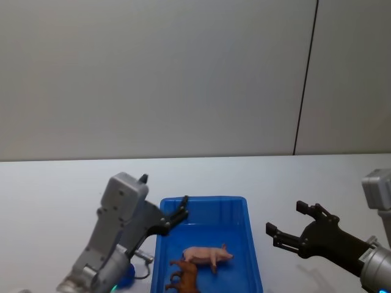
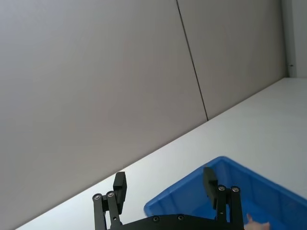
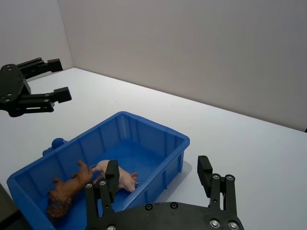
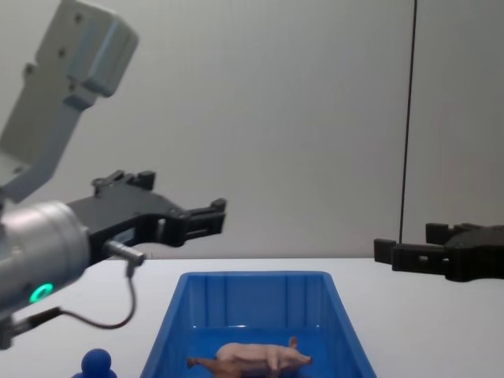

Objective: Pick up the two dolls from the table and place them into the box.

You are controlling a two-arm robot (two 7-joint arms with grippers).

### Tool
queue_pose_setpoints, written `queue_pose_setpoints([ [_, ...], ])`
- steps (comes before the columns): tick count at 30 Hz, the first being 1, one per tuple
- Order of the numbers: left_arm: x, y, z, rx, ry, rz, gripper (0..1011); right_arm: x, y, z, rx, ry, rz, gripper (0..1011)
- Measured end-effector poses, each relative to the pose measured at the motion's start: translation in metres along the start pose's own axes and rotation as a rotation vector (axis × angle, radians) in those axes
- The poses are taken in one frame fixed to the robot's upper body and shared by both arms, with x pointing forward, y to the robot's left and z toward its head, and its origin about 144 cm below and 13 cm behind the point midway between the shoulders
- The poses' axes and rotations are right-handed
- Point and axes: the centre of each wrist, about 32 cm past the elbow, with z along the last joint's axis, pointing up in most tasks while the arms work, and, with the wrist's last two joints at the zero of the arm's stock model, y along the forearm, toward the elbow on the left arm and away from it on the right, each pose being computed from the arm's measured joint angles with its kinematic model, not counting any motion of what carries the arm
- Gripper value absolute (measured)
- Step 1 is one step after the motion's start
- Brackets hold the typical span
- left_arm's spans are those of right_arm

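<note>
The pig (image 1: pixel 208 255) and the lion (image 1: pixel 183 276) are seen lying on their sides on the floor of the box (image 1: pixel 204 199), just beside each other. The left claw (image 1: pixel 178 213) is held wide open and empty above the box's left rim. The right claw (image 1: pixel 287 218) is also spread and empty, over bare table (image 1: pixel 317 177) to the right of the box. The placing is judged complete, so only a clean retreat is called for. The left claw is best raised first and then drawn outward, so that the rim is not clipped and the box is not shifted.
</note>
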Motion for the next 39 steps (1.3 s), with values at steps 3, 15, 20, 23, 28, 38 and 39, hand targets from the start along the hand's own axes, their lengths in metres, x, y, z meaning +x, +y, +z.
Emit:
queue_pose_setpoints([
  [3, 0.004, 0.005, -0.001, 0.013, -0.008, 0.009, 1001, 0.000, -0.001, 0.000, 0.000, 0.000, -0.001, 1001],
  [15, 0.025, 0.039, -0.016, 0.119, -0.032, 0.048, 1001, 0.001, -0.003, -0.001, -0.001, 0.000, -0.005, 1001],
  [20, 0.030, 0.046, -0.022, 0.150, -0.035, 0.045, 1001, 0.002, -0.004, -0.001, -0.001, 0.000, -0.006, 1001],
  [23, 0.032, 0.049, -0.027, 0.171, -0.035, 0.037, 1001, 0.002, -0.004, -0.001, -0.001, 0.000, -0.006, 1001],
  [28, 0.035, 0.050, -0.035, 0.200, -0.030, 0.026, 1001, 0.002, -0.004, -0.001, -0.001, 0.000, -0.006, 1001],
  [38, 0.038, 0.048, -0.057, 0.253, 0.000, -0.004, 1001, 0.002, -0.004, -0.001, -0.001, 0.000, -0.007, 1001],
  [39, 0.038, 0.048, -0.060, 0.258, 0.006, -0.009, 1001, 0.002, -0.004, -0.001, -0.001, 0.000, -0.007, 1001],
])
